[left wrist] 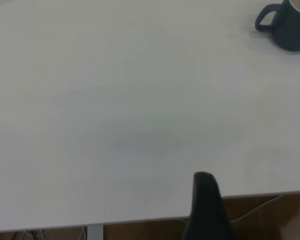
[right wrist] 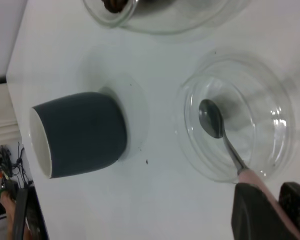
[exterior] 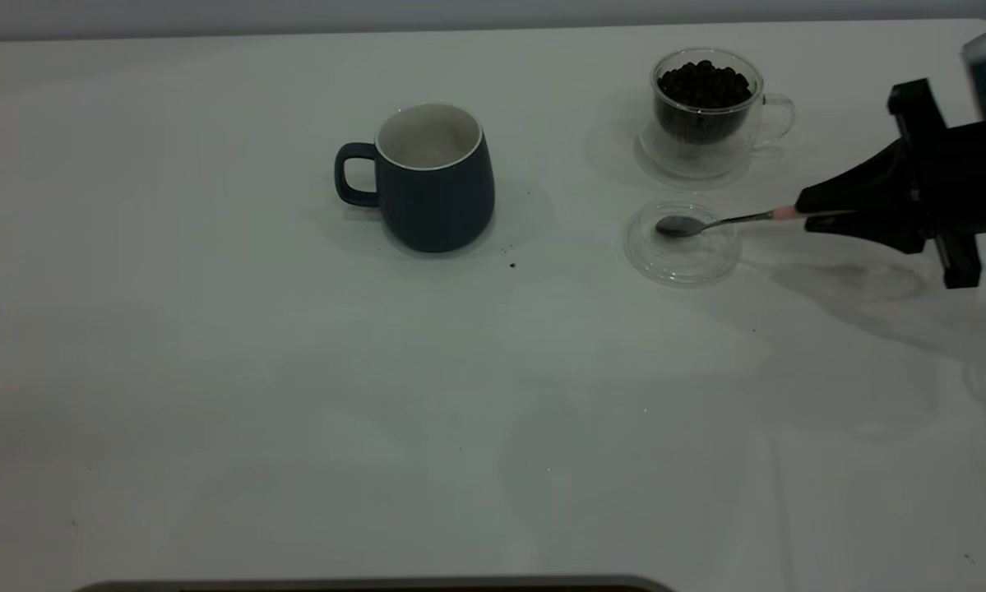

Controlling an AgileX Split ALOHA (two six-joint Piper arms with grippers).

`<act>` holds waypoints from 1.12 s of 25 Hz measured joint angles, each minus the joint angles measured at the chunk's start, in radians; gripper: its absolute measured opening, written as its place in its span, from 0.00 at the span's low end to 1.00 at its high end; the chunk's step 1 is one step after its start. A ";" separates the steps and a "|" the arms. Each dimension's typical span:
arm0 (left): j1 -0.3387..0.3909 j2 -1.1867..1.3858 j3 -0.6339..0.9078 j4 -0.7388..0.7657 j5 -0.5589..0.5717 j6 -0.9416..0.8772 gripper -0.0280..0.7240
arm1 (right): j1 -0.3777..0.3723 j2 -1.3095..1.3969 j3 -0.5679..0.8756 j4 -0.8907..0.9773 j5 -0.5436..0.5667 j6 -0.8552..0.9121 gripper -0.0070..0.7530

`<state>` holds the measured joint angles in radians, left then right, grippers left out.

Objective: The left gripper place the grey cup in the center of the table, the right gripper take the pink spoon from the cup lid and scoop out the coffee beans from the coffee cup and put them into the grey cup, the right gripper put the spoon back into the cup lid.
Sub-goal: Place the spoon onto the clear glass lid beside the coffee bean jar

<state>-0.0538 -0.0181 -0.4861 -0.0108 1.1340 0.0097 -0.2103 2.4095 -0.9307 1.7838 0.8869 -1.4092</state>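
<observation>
The grey cup [exterior: 435, 189] stands upright near the middle of the table [exterior: 295, 395], handle to the left; it also shows in the left wrist view [left wrist: 290, 27] and the right wrist view [right wrist: 82, 132]. The coffee cup [exterior: 706, 123] with coffee beans [exterior: 704, 82] stands at the back right. The cup lid [exterior: 682, 255] lies in front of it. The pink spoon [exterior: 710, 222] has its bowl in the lid [right wrist: 260, 100]. My right gripper [exterior: 805, 207] is shut on the spoon's pink handle [right wrist: 250, 177]. My left gripper [left wrist: 205, 182] hangs over the table's edge, far from the grey cup.
A few dark specks [exterior: 512, 265] lie on the table just right of the grey cup. The table's edge [left wrist: 140, 221] runs close by my left gripper. A dark strip [exterior: 377, 585] lines the near side in the exterior view.
</observation>
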 joint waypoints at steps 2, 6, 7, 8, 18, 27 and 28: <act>0.000 0.000 0.000 0.000 0.000 0.000 0.79 | 0.011 0.016 -0.017 0.003 0.004 -0.004 0.14; 0.000 0.000 0.000 0.000 0.000 0.000 0.79 | 0.031 0.047 -0.042 0.013 0.016 -0.006 0.14; 0.000 0.000 0.000 0.000 0.000 0.000 0.79 | 0.034 0.052 -0.045 0.015 0.020 -0.006 0.14; 0.000 0.000 0.000 0.000 0.000 0.000 0.79 | 0.039 0.057 -0.049 0.016 0.022 -0.006 0.14; 0.000 0.000 0.000 0.000 0.000 0.000 0.79 | 0.042 0.066 -0.051 0.018 0.033 -0.037 0.39; 0.000 0.000 0.000 0.000 0.000 0.000 0.79 | 0.042 0.067 -0.051 0.018 0.001 -0.058 0.85; 0.000 0.000 0.000 0.000 0.000 -0.001 0.79 | 0.042 0.067 -0.051 0.018 -0.013 -0.059 0.86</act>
<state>-0.0538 -0.0181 -0.4861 -0.0108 1.1340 0.0087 -0.1684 2.4768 -0.9817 1.8019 0.8744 -1.4684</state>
